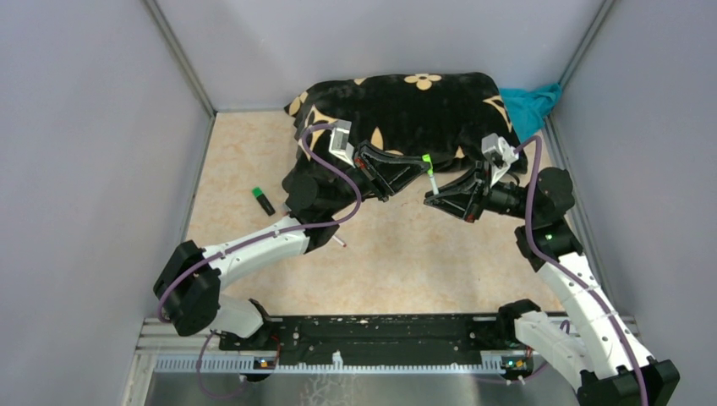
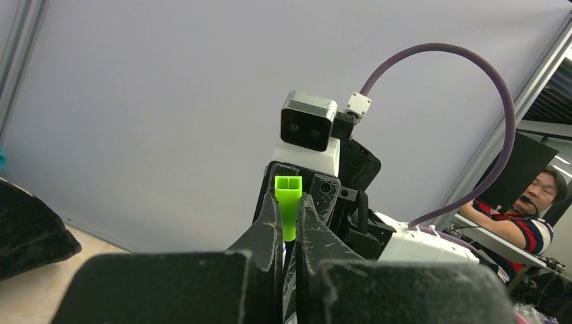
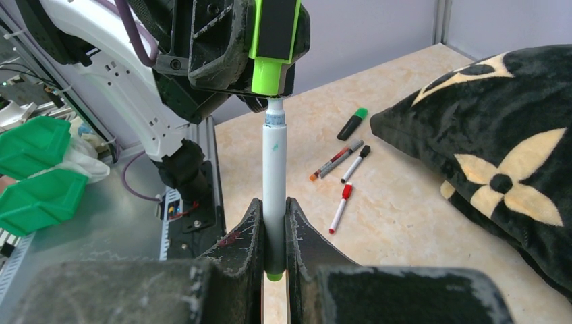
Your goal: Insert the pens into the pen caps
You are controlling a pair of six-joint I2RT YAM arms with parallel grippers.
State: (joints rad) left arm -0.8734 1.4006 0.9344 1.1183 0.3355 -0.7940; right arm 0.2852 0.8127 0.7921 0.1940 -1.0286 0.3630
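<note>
Green cap [image 3: 270,73] hides white pen [image 3: 274,162] tip

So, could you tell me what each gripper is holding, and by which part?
The left gripper pinches a green cap by its sides; the right gripper pinches a white pen low on its barrel, near its green end.

The big black pillow [image 1: 406,101] fills the back of my table [image 1: 406,262], so I cannot go low there. Grey walls [image 1: 84,169] shut me in left, right and back. Between my left arm [image 1: 254,249] and my right arm [image 1: 566,279], in front of the pillow, the table top is open and wide. On the left side a marker [image 1: 264,200] and four thin pens [image 3: 340,208] lie in the way.
</note>
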